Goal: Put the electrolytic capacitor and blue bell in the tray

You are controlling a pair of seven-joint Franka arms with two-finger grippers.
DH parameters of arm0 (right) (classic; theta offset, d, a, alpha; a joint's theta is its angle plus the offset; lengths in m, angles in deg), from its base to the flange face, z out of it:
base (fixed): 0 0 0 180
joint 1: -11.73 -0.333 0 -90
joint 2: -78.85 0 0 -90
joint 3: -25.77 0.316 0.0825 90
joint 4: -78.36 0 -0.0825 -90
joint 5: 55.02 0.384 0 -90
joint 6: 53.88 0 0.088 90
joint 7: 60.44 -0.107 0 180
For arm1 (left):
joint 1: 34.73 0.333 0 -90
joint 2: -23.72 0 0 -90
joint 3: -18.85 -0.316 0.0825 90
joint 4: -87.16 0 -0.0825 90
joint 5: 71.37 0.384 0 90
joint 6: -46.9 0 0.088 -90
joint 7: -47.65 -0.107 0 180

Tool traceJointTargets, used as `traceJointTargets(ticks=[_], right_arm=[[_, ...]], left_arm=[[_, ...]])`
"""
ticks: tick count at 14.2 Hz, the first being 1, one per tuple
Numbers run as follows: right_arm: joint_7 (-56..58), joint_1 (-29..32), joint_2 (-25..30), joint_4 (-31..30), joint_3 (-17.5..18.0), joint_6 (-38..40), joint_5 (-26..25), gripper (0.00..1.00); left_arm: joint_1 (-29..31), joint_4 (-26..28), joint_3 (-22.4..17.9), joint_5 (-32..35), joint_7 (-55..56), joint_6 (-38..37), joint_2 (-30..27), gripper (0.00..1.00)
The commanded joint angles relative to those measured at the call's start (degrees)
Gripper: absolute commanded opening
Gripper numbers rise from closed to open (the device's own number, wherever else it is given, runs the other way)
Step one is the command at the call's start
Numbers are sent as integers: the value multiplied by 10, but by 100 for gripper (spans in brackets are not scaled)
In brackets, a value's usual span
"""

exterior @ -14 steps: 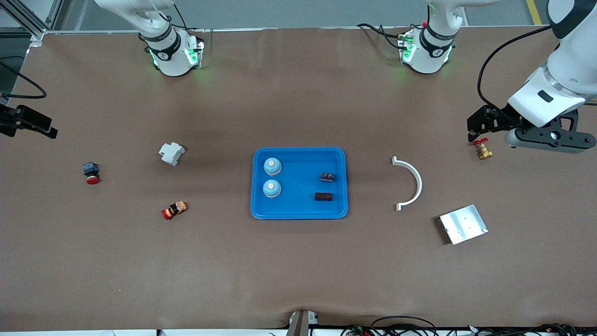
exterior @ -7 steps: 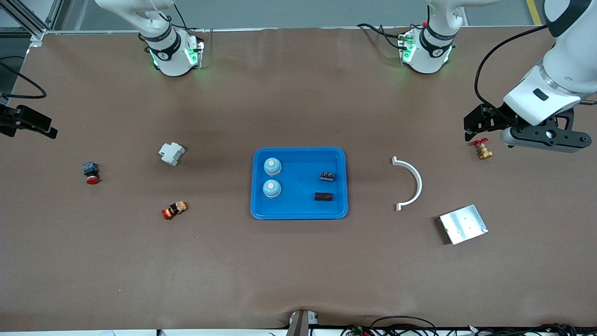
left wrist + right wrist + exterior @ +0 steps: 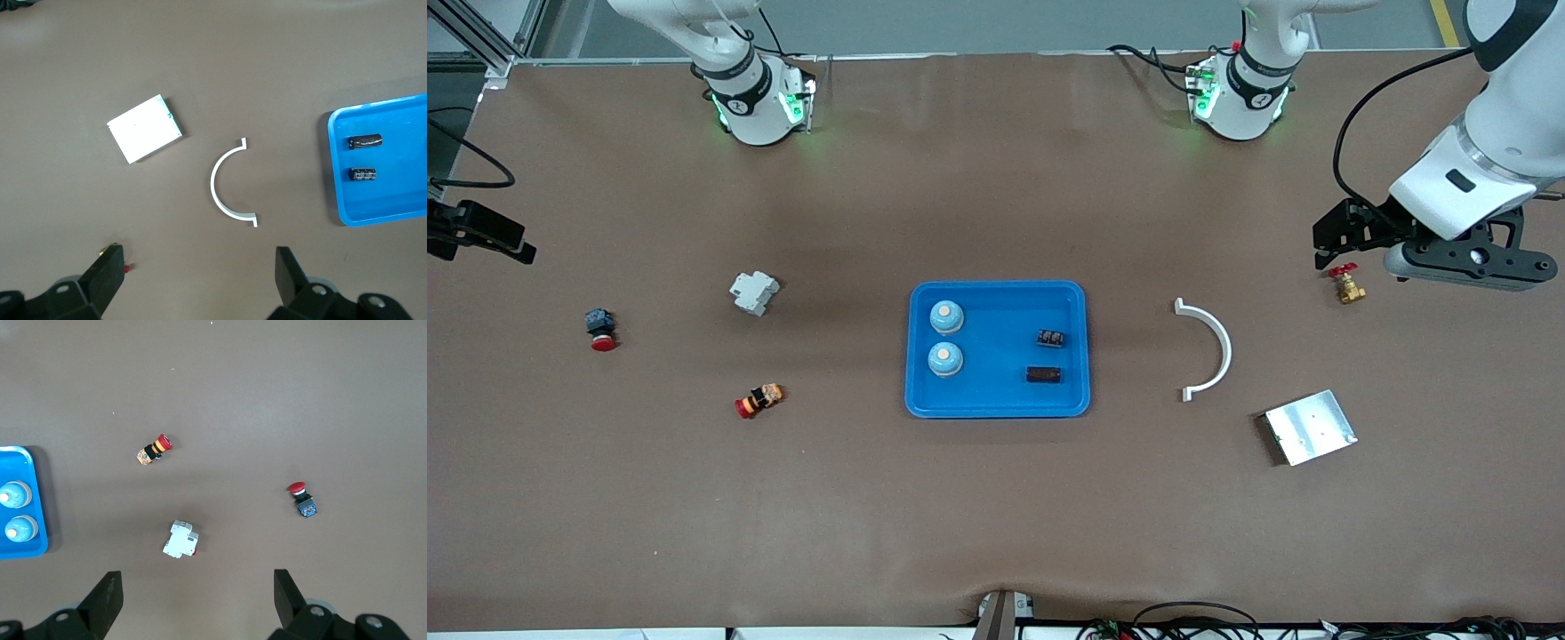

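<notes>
The bright-blue tray (image 3: 996, 404) lies at the table's middle. In it stand two blue bells (image 3: 946, 316) (image 3: 944, 358) at the right arm's end, and two dark electrolytic capacitors (image 3: 1050, 338) (image 3: 1043, 374) lie at the left arm's end. The left wrist view shows the tray (image 3: 373, 215) and both capacitors (image 3: 364, 141). The right wrist view shows the tray (image 3: 27, 550) and the bells (image 3: 13, 497). My left gripper (image 3: 198, 260) is open and empty, over the table by a brass valve (image 3: 1348, 286). My right gripper (image 3: 197, 581) is open and empty, high over the right arm's end.
A white half-ring (image 3: 1209, 349) and a square silver plate (image 3: 1310, 427) lie toward the left arm's end. A white breaker (image 3: 753, 292), a red-orange push button (image 3: 759, 399) and a red-capped switch (image 3: 600, 329) lie toward the right arm's end.
My left gripper has stayed by the brass valve. The tray, the things in it and the other things have not moved.
</notes>
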Motion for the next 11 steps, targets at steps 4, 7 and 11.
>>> traceJointTargets(ticks=[4,7,11], right_arm=[[0,3,5,-2,5,2,-10,100],[0,3,5,-2,5,2,-10,100],[0,4,5,-2,5,2,-10,100]], left_arm=[[3,1,3,0,8,-2,-4,100],[3,0,3,-1,15,-2,-4,100],[2,1,3,-1,17,-3,-4,100]])
